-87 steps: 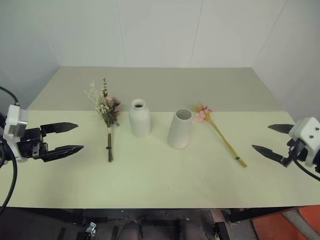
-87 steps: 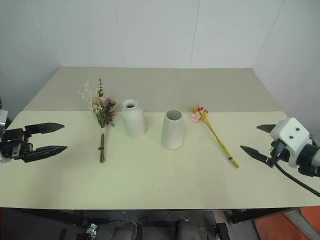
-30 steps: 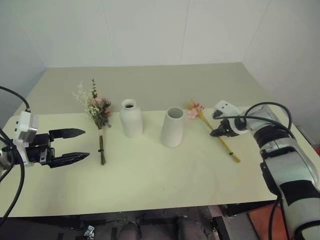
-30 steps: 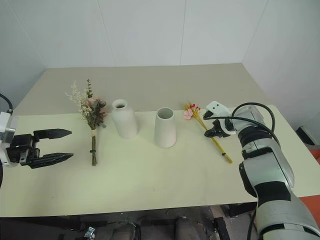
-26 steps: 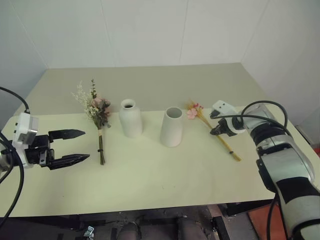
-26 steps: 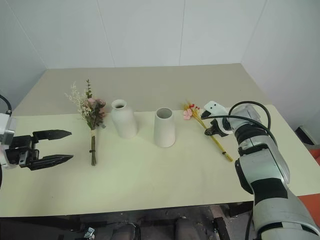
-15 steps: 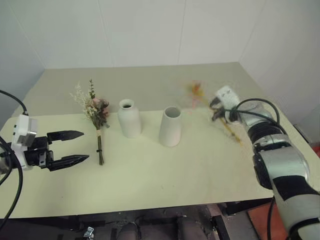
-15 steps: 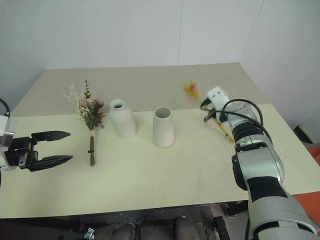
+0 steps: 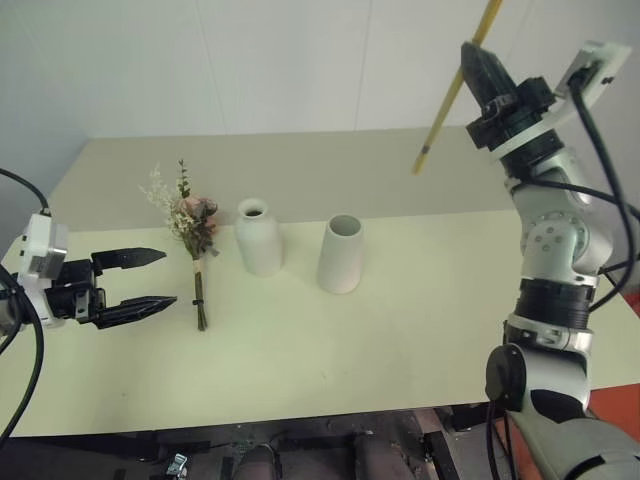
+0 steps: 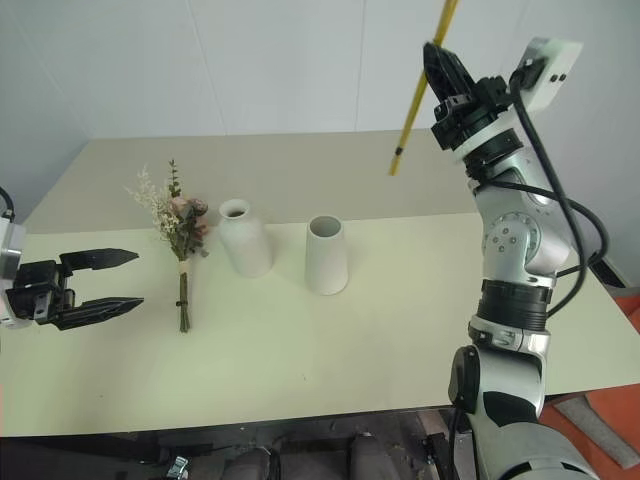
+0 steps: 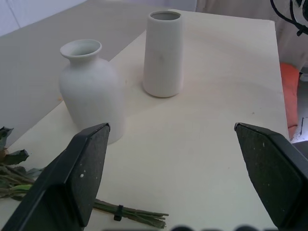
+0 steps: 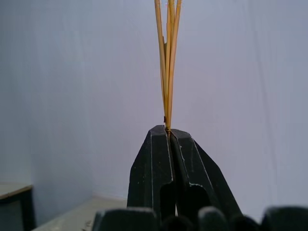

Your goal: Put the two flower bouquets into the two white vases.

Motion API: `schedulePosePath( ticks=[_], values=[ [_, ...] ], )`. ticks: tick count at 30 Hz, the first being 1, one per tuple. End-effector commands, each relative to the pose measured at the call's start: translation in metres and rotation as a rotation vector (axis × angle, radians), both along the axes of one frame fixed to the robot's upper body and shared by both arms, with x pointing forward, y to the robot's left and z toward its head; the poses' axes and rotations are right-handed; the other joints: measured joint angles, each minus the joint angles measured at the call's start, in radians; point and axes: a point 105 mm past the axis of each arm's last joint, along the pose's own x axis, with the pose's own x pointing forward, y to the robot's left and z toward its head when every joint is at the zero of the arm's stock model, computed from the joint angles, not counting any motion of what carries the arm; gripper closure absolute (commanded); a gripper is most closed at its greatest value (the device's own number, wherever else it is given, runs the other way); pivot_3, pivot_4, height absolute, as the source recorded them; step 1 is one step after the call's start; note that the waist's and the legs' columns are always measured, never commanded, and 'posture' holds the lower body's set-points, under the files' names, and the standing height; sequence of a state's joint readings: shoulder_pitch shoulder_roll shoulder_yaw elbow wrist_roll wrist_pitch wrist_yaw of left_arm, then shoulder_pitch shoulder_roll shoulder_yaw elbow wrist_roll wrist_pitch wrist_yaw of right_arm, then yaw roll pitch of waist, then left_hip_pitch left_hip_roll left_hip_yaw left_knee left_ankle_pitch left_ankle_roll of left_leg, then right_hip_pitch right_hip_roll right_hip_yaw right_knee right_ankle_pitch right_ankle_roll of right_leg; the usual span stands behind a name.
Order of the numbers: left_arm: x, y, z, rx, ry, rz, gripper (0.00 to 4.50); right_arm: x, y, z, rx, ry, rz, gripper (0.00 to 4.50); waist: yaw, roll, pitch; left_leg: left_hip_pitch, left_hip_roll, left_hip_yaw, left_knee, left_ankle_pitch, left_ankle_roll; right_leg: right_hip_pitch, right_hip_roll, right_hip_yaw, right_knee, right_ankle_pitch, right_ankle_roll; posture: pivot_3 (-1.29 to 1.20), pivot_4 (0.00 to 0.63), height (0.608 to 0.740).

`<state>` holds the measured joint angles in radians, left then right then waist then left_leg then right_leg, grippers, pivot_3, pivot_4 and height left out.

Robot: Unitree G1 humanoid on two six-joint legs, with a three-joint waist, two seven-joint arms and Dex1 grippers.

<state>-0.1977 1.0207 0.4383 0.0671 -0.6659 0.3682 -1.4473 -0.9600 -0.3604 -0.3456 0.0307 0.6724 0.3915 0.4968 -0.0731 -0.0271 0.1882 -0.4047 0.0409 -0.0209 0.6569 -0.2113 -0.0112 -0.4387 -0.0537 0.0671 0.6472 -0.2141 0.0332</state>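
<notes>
My right hand (image 9: 478, 62) is clamped on the yellow stems (image 9: 447, 100), high above the counter (image 9: 400, 320). Next: lower their cut end into the cone vase (image 9: 340, 254). Left hand (image 9: 148, 278) gapes beside the rose bunch (image 9: 193, 225).

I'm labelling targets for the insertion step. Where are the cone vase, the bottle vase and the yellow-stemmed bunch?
cone vase (image 9: 340, 257), left eye view, mid body.
bottle vase (image 9: 259, 243), left eye view, rounded belly.
yellow-stemmed bunch (image 9: 446, 104), left eye view, stems below the right gripper.
</notes>
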Motion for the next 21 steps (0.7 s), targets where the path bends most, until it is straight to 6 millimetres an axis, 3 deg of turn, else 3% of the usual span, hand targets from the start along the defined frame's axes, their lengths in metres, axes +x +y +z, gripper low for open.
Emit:
schedulePosePath(
  ticks=[1, 9, 21],
  values=[
    [0.000, 0.002, 0.007, 0.024, -0.032, -0.005, 0.00, -0.017, 0.019, 0.006, 0.027, -0.032, 0.069, 4.45, 0.000, 0.000, 0.000, 0.000, 0.001, 0.000, 0.000, 0.000, 0.000, 0.000, 0.001, 0.000, 0.000, 0.000, 0.000, 0.00, 0.150, 0.740],
    [-0.003, 0.003, 0.007, 0.023, -0.036, 0.001, 0.00, -0.008, 0.055, -0.023, 0.033, 0.041, 0.131, 4.45, 0.003, 0.000, 0.000, 0.001, 0.010, -0.001, 0.001, 0.000, 0.000, -0.002, 0.012, 0.000, 0.001, 0.000, -0.002, 0.00, 0.150, 0.740],
    [-0.013, 0.005, 0.007, 0.011, -0.038, 0.040, 0.00, 0.009, 0.074, -0.067, -0.015, 0.135, 0.146, 4.45, 0.003, 0.000, 0.000, 0.000, 0.010, 0.000, 0.001, 0.000, 0.000, -0.002, 0.011, 0.001, -0.001, 0.001, -0.002, 0.00, 0.150, 0.740]
  ],
)
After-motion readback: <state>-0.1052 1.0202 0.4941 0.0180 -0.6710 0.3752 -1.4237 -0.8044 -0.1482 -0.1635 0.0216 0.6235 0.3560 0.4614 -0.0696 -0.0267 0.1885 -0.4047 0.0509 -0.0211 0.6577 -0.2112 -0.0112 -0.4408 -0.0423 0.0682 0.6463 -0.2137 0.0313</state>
